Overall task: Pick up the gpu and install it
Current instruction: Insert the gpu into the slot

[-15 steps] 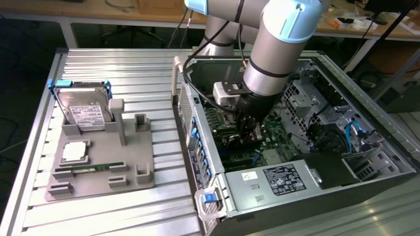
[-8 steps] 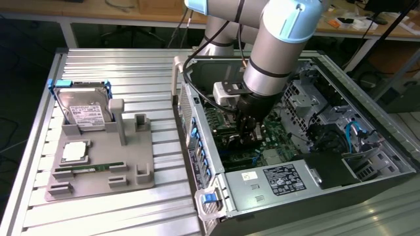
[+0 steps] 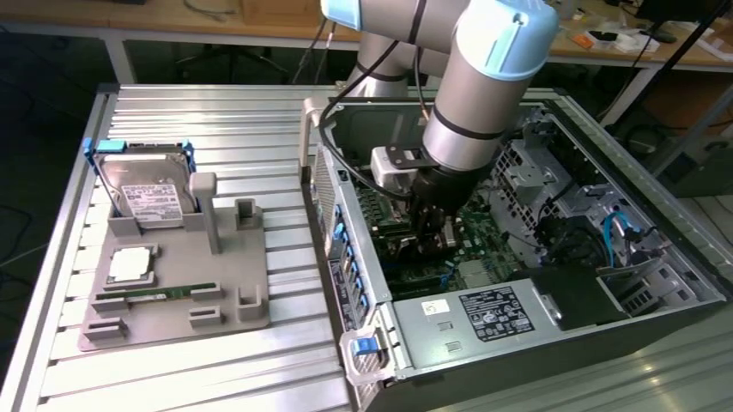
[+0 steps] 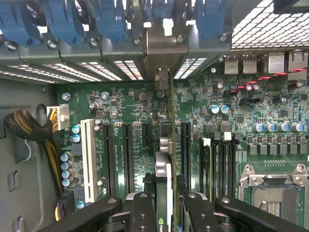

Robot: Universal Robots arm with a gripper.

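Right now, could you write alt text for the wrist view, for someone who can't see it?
A pincer holds the gpu edge-on, straight above a green motherboard inside an open computer case. Black expansion slots and a white one run alongside the card, with blue clips and metal slot covers beyond.

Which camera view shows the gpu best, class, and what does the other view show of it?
The wrist view: the gpu appears edge-on between the jaws, standing over the motherboard slots, its bracket toward the case's rear wall. In the exterior view the arm hides it inside the computer case.
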